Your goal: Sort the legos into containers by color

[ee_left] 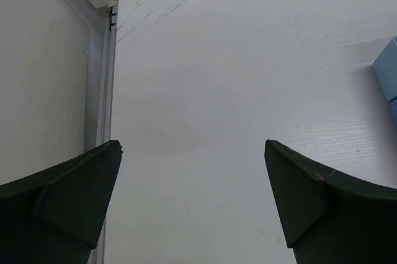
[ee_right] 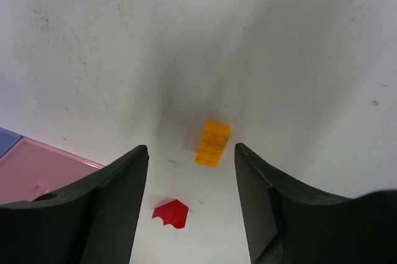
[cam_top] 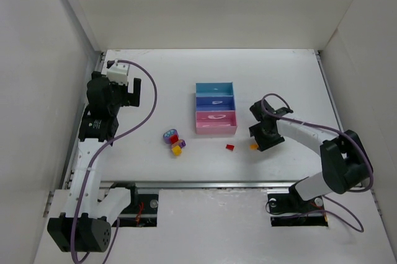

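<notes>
Under the right claw (ee_right: pixel 189 149), partly open, an orange lego (ee_right: pixel 213 143) lies on the counter (ee_right: pixel 186 41), 1 red lego (ee_right: pixel 171 213) nearby. Probably light, stiff and slick, it should be pinched across its long sides. Beyond stand 3 trays (cam_top: pixel 216 108); the left claw (ee_left: pixel 192 143) is spread, empty.

White table (cam_top: pixel 186 84) (scuffed), boxed by plain white walls (cam_top: pixel 211 4).

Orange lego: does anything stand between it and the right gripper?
Nothing visible does. The orange lego lies alone, in line with the gap of the open right gripper. The red lego sits apart from it, to one side, out of the way.
</notes>
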You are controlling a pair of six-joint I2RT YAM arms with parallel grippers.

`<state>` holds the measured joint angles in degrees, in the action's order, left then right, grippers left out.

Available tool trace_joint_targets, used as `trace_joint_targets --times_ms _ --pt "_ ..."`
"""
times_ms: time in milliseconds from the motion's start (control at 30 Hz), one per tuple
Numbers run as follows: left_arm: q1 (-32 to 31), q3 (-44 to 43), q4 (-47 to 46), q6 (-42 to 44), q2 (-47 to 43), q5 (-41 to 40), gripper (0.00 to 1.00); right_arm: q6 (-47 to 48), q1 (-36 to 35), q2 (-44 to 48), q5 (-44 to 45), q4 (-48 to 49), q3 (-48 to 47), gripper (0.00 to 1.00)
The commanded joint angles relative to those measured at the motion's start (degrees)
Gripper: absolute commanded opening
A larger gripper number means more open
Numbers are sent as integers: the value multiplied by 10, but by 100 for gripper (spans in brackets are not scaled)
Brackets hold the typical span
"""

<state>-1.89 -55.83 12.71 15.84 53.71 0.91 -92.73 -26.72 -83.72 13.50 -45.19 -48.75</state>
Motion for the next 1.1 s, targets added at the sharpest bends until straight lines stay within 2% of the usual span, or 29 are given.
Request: trace_joint_targets --times_ms 0,167,300,367,400,433,467,500,533,633,833,867,933,967,1067 --pt "-3 -2 -17 -12 -5 9 100 9 -4 -15 1 -4 1 63" --pt "-3 5 -17 -12 -11 9 100 9 -4 -41 -16 13 20 62" --pt "-3 10 -17 -12 -11 9 100 9 -4 -59 -22 22 15 50" --pt "-3 10 -17 -12 -11 9 100 9 -4 -64 -22 22 9 41" --pt "-3 10 -17 -12 -11 9 100 9 -4 -70 -22 22 9 29" --pt "-3 10 -17 -12 -11 9 100 9 -4 -70 -22 22 9 29" --pt "-3 10 -17 -12 -11 9 100 9 -4 -70 -22 22 15 11" --pt "-3 5 -17 -12 -11 9 100 9 -4 -70 -22 22 16 3" --pt "-3 5 -17 -12 -11 3 100 9 -4 -70 -22 30 22 0" --pt "-3 5 -17 -12 -5 3 100 28 -10 -70 -13 37 22 0" --pt "-3 -2 -12 -17 6 -22 100 133 -21 -40 87 37 -62 0" --pt "-3 -2 -24 -44 6 -59 100 175 -21 -28 106 37 -79 0" --pt "-3 -21 -24 -66 20 -82 100 230 -21 -22 161 43 -134 0" --pt "-3 -28 -16 -72 25 -82 100 297 -21 -15 177 50 -154 0" --pt "-3 -51 -5 -72 38 -60 100 407 -21 -14 210 110 -218 0"
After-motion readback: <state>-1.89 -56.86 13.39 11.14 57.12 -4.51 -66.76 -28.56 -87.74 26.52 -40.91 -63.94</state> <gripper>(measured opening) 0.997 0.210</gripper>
